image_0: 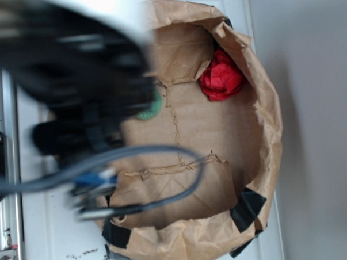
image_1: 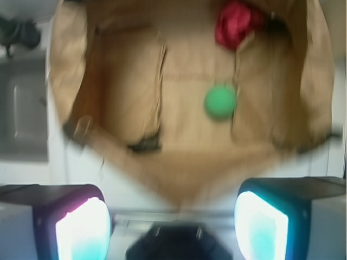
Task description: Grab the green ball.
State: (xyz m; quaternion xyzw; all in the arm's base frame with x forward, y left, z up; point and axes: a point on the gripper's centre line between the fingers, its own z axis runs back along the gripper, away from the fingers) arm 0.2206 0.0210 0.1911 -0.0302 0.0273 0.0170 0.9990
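The green ball (image_1: pixel 220 101) lies on the floor of a flattened brown paper bag (image_1: pixel 184 81), in the upper middle of the wrist view. In the exterior view only a sliver of the green ball (image_0: pixel 152 110) shows beside the blurred black arm. My gripper (image_1: pixel 172 219) hangs open above the bag's near edge, with its two glowing pads (image_1: pixel 83 230) wide apart and nothing between them. The ball is well ahead of the fingertips, slightly to the right.
A wrinkly red wad (image_0: pixel 220 76) sits in the bag's far corner, also seen as the red wad (image_1: pixel 235 23) beyond the ball. The bag's raised paper walls (image_0: pixel 265 120) ring the floor. Grey cables (image_0: pixel 134 160) loop over the bag. Black tape (image_0: pixel 246 209) holds its corners.
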